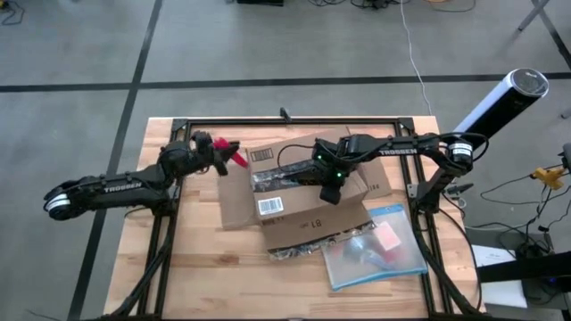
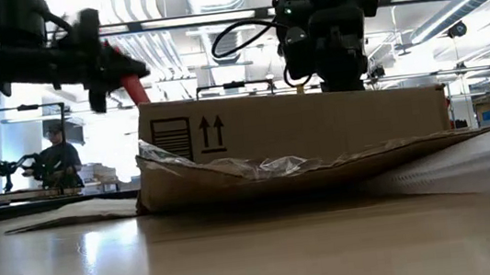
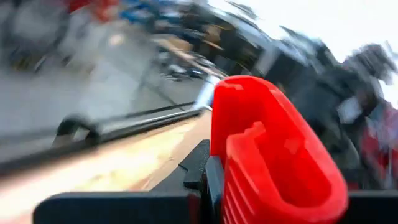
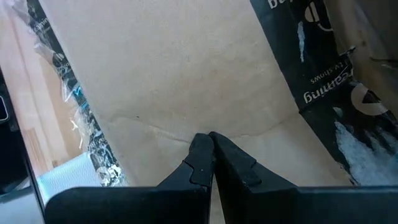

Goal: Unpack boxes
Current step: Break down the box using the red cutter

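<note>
High view, left to right: left gripper (image 1: 217, 153) raised beside the box's left end, clamped on a small red tool (image 1: 235, 156), tip aimed at the box (image 1: 299, 192), likely readied to cut tape. Box sits mid-table, long axis roughly left-right, slightly skewed; barcode label (image 1: 270, 207) on top, arrows on its side upright. Right gripper (image 1: 331, 183) presses on the box top, fingertips shut together holding nothing, probably steadying it. Clear pouch (image 1: 379, 245) lies just right.

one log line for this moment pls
task: unpack boxes | left gripper: holds red tool, beside box | right gripper: shut, pressing box top
</note>
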Available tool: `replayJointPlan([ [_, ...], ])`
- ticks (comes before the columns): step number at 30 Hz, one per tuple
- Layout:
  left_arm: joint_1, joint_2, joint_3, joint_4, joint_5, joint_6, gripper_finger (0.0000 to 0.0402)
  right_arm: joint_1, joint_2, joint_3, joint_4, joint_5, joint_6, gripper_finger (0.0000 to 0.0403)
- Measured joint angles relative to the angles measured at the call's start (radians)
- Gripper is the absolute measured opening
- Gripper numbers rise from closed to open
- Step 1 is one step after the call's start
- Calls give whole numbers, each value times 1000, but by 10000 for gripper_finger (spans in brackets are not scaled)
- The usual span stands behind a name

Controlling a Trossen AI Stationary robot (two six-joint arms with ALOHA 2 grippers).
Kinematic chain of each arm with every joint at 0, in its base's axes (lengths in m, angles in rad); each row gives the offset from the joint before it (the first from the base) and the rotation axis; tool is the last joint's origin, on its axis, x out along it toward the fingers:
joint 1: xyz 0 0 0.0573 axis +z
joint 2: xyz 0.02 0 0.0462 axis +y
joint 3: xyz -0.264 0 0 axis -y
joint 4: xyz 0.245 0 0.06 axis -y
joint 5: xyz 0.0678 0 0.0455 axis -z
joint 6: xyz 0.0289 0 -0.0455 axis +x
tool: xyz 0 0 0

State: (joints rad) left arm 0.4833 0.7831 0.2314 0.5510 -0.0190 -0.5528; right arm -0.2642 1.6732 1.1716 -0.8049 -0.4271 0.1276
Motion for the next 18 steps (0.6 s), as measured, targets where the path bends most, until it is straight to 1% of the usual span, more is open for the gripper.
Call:
replayJointPlan([
  [2, 1, 21, 0, 0, -52, -155, 28, 0, -1, -1, 45, 5, 29, 0],
  [3, 1, 32, 0, 0, -61, -211, 28, 0, -1, -1, 79, 8, 41, 0],
  [6, -10, 62, 0, 2, -75, -311, 28, 3, 0, 4, 160, 20, 63, 0],
  [9, -20, 78, 0, 1, -90, -332, 28, 4, 1, 15, 206, 31, 63, 0],
  [15, -22, 82, 0, 1, -104, -350, 28, 2, 1, 52, 215, 49, 53, 0],
  [18, -22, 82, 0, -1, -104, -349, 28, 2, 2, 70, 251, 55, 38, 0],
])
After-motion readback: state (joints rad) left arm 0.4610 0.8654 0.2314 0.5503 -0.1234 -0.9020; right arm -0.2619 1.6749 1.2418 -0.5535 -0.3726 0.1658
